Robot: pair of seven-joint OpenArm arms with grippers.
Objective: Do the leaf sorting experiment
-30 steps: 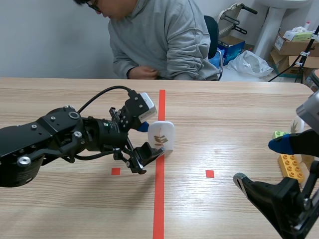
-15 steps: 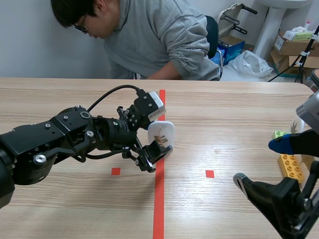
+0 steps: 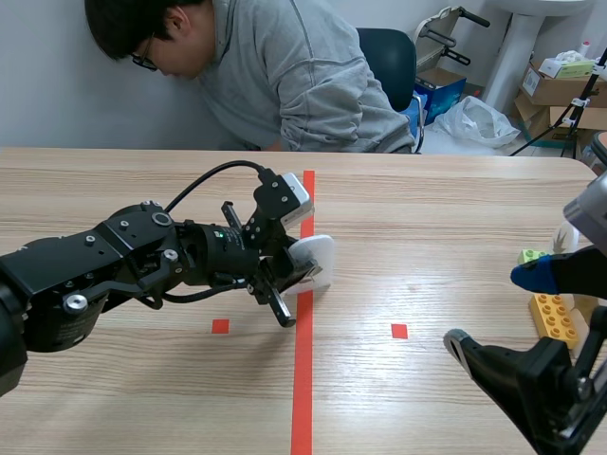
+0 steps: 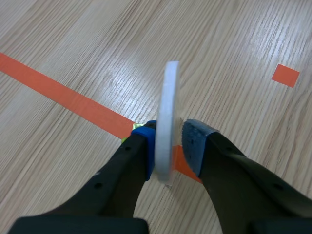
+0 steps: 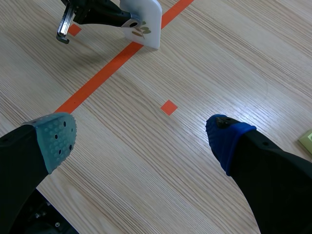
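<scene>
L hand (image 4: 169, 148) clamps card (image 4: 168, 92) upright at tape (image 4: 63, 95).

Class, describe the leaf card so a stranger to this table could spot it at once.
Follow the long orange-red tape line up the wooden table to the left gripper. Clamped in it is a white rounded card; it bears a brown leaf sprig, unlike the toy blocks.

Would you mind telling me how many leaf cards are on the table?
2. One leaf card is over the red tape line, between the left gripper's fingers, and the other is at the right by the green block; the left arm could hide others.
</scene>
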